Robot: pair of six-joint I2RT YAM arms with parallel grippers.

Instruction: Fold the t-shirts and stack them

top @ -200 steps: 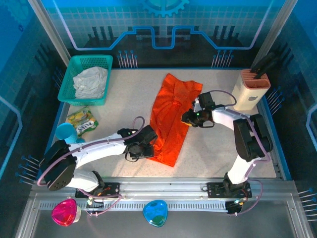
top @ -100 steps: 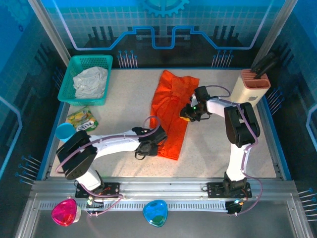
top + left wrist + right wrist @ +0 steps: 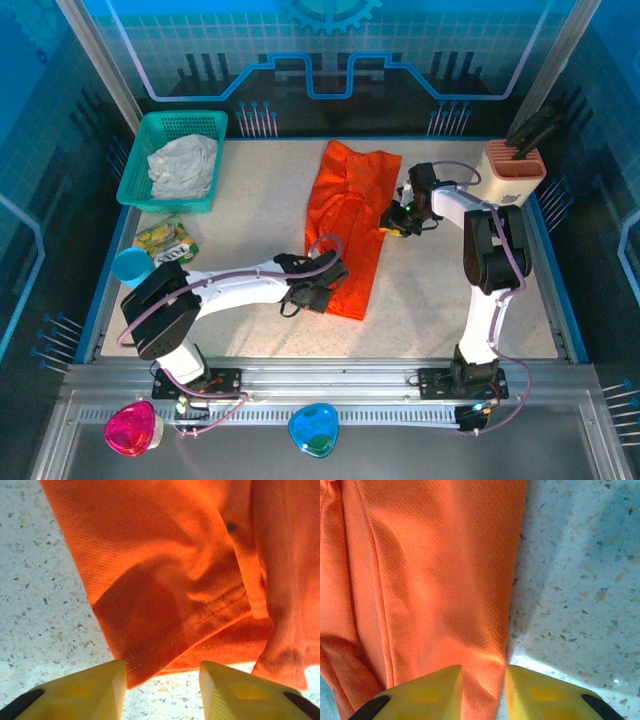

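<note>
Two t-shirts are in sight. One bright orange fabric t-shirt [image 3: 346, 225] lies on the speckled desk [image 3: 450, 290] near its middle, gathered lengthwise into a long creased strip that runs from the far side toward the near edge. One whitish-grey crumpled t-shirt [image 3: 183, 165] sits bunched inside the single teal plastic mesh basket [image 3: 186, 119] at the far left corner, well apart from the orange one.

There are two arms. The left arm reaches low across the desk from its base at the near left, bent at the elbow, with the left end effector [image 3: 322, 292] at the near end of the orange strip. In the left wrist view its yellow fingers [image 3: 95, 690] stand apart, at a middling width. The hemmed corner of the shirt [image 3: 165, 580] lies just at the inner edge of one finger, and bare desk shows in the rest of the gap.

The right arm stands up from its base at the near right and bends over toward the far side, bringing the right end effector [image 3: 391, 221] to the shirt's right edge about halfway along. In the right wrist view that end effector [image 3: 482, 672] is narrow, and the shirt's folded edge [image 3: 435, 580] runs down between the two yellow fingers, not yet pinched.

Around them, one yellow-green snack packet [image 3: 165, 243] and one light-blue cup [image 3: 130, 267] lie by the left edge. One beige knife block with dark handles [image 3: 513, 178] stands at the far right, close behind the right forearm.
</note>
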